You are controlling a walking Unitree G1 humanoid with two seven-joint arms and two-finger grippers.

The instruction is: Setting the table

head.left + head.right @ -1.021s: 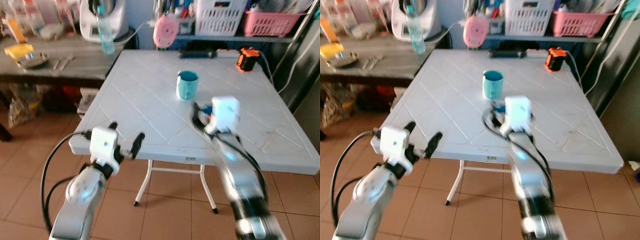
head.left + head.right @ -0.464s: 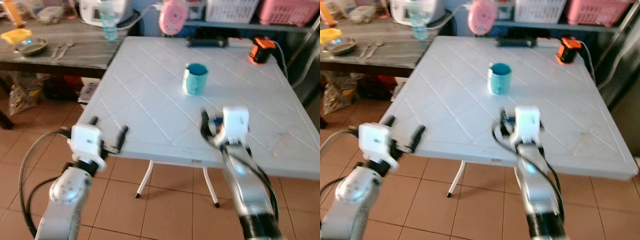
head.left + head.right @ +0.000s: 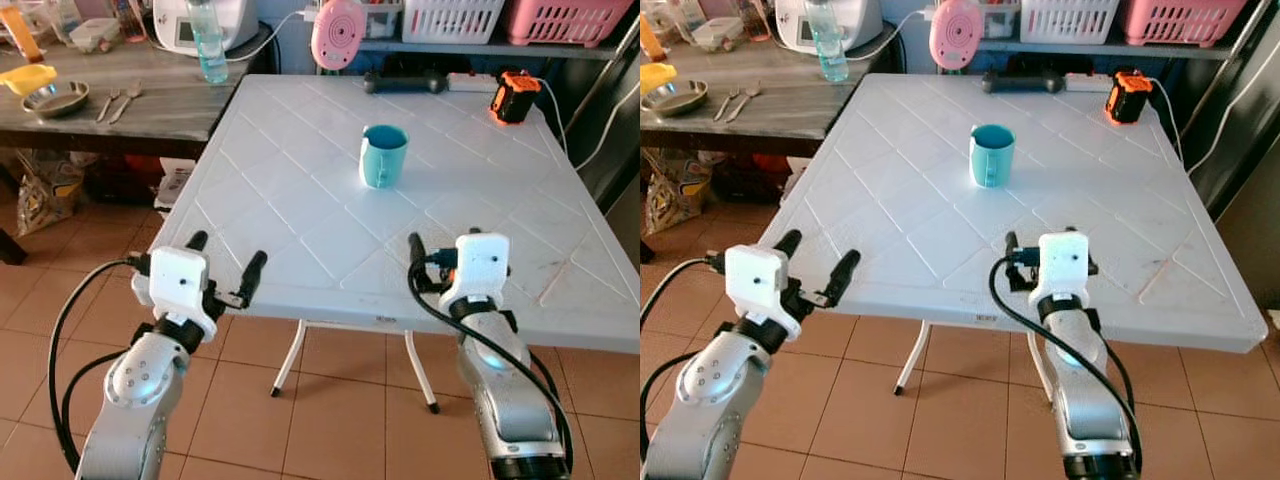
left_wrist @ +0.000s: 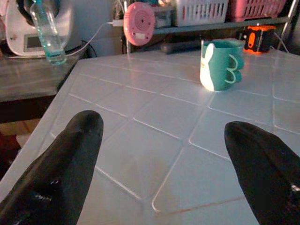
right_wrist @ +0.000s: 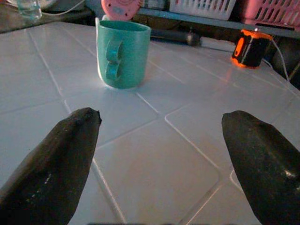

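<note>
Both my pincers, left pincer [image 3: 222, 258] and right pincer [image 5: 159, 140], gape wide, empty, before the glossy teal mug [image 3: 383, 156] on the white diamond-grooved plastic worktop [image 3: 300, 190].

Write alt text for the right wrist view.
A teal mug stands upright on the white table, handle facing the camera, ahead of the open right gripper with its two black fingers spread wide. An orange device sits farther back.
</note>
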